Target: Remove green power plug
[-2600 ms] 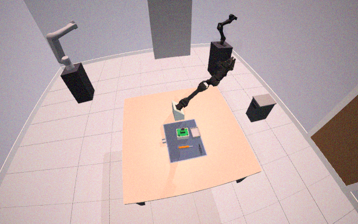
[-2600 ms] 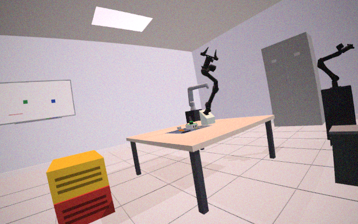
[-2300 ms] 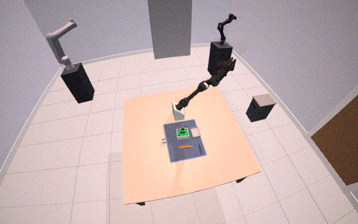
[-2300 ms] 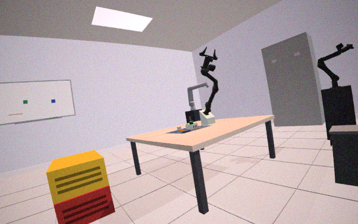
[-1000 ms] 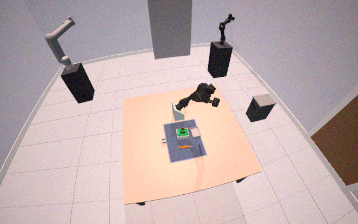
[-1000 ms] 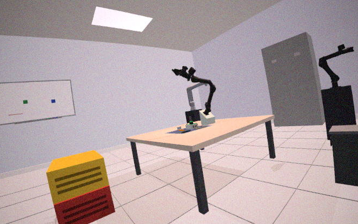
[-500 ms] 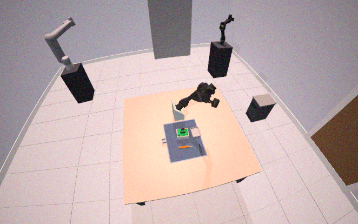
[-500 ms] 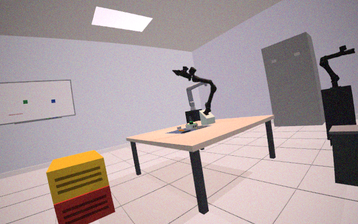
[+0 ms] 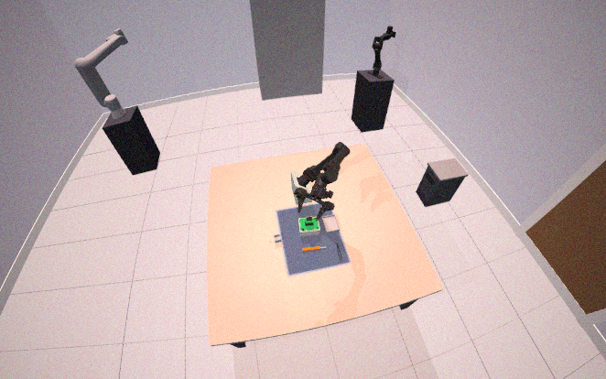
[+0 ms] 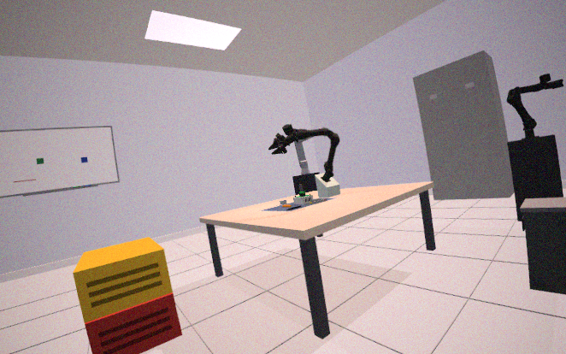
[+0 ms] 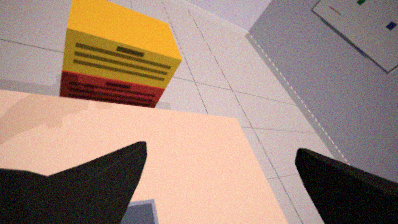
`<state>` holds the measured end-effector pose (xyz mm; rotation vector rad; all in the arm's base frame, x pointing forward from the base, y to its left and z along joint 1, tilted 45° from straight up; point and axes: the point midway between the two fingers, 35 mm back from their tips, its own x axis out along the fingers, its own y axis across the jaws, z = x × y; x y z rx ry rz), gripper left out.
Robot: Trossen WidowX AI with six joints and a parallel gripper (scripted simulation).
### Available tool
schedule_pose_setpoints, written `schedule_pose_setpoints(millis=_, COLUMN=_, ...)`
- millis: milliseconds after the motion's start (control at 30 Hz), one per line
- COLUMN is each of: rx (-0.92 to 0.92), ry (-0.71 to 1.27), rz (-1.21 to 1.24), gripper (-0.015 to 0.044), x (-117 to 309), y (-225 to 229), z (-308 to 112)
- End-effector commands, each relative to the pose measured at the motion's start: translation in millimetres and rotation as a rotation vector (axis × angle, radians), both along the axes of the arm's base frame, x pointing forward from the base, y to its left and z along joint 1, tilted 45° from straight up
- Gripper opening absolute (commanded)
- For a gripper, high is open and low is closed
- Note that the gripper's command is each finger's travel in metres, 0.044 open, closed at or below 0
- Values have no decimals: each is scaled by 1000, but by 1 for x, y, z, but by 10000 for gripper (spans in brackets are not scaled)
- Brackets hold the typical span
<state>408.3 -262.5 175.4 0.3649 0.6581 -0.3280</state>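
Top view: six-joint arm [image 9: 322, 171] [image 10: 320, 132] extends over the wooden table [image 9: 243, 292] [image 10: 250, 215] [image 11: 200, 155], right of the frame's centre line. Gripper [image 9: 312, 213] [image 10: 274, 150] [image 11: 221, 152]: fingers wide apart, nothing between them. In the exterior view it hangs well above the table, tips pointing to the left of the frame.

Blue mat [image 9: 292, 259] [image 10: 272, 209] [image 11: 142, 212] lies near the table's middle. On it, upper part: green circuit board [image 9: 303, 228] [image 10: 301, 194] on a pale block. The power plug is too small to tell apart from the board's other parts; whether it sits in its socket, cannot tell. Pale tray [image 9: 331, 223] just right of the board. Orange-handled screwdriver [image 9: 311, 248] [image 10: 286, 205] below the board; thin dark tool [image 9: 339, 251] at the mat's lower right.

Wrist view: one finger at lower left, one at lower right; table edge between them, yellow crate [image 11: 120, 50] [image 10: 122, 277] on a red one at upper left.
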Motion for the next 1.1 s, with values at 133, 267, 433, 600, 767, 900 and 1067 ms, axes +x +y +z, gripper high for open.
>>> schedule_pose_setpoints(millis=133, rx=226, ry=339, rz=259, gripper=430, x=-63, y=70, z=-97)
schedule_pose_setpoints(millis=267, rx=387, ry=479, rz=408, gripper=430, x=-106, y=114, z=-128)
schedule_pose_setpoints(millis=433, rx=505, ry=551, rz=501, gripper=430, x=-134, y=144, z=-138)
schedule_pose_setpoints(millis=600, rx=401, ry=491, rz=422, gripper=430, x=-109, y=118, z=-129)
schedule_pose_setpoints(millis=767, rx=403, ry=492, rz=424, gripper=430, x=-110, y=119, z=-129)
schedule_pose_setpoints(millis=900, rx=501, ry=547, rz=500, gripper=430, x=-131, y=143, z=-136)
schedule_pose_setpoints(millis=1067, rx=738, ry=636, rz=651, gripper=430, x=-178, y=196, z=-137)
